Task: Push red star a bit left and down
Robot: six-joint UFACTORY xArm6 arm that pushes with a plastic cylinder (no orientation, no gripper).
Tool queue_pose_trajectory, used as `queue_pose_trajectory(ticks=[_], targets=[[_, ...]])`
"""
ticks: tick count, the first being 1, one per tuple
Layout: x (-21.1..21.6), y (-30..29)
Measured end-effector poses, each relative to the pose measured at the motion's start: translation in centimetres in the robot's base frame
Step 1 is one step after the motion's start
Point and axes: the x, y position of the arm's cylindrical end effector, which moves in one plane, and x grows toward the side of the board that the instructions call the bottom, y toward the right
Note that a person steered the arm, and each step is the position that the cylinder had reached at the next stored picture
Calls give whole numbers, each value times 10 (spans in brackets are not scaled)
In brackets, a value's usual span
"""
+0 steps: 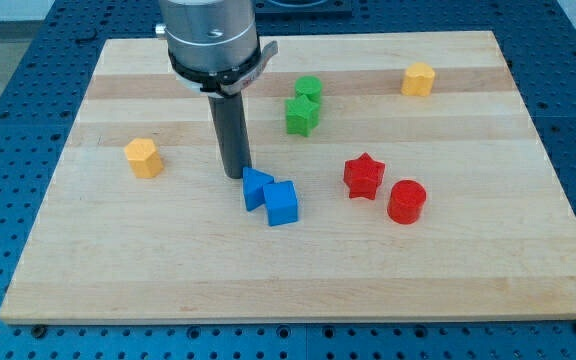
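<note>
While the arm stands over the board's upper-left centre, items are logged from the view's left to the view's right.

Board: a pale wooden table top point(298, 280) resting on a blue perforated bench point(8, 60).
Yellow block, left: a faceted yellow piece point(143, 158), alone near the board's left edge, well apart from everything else.
Rod: a straight dark rod point(231, 130) descending from a grey cylindrical mount point(208, 35).
Hand state: the arm carries no jaws or fingers, only the rod, so nothing is clamped or held.
Tip: the tip point(234, 175) sits on the board just beside the upper-left corner of the blue pair; actual contact cannot be confirmed.
Blue blocks: an angular blue piece point(256, 188) and a blue cube point(282, 204), touching each other, the cube lower and to the right.
Green blocks: a green star-like piece point(301, 116) with a second green block point(308, 88) just above it, touching or nearly so, its shape unclear.
Red star: the red star point(363, 176) lies right of centre, well apart from the tip, with the blue pair between them.
Red cylinder: a red cylinder point(406, 201) just beside the star, lower right; a narrow gap appears to show.
Yellow block, right: a yellow faceted piece point(418, 79) near the view's top right, isolated.
</note>
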Motion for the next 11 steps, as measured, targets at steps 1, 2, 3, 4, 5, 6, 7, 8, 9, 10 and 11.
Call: queue_pose_trajectory(ticks=[1,2,3,4,5,6,7,8,9,10,11], targets=[[8,0],[17,0],[28,-1],[34,-14],[41,-26],[38,-30],[20,-28],[6,-7],[3,22],[-10,51],[-26,89]])
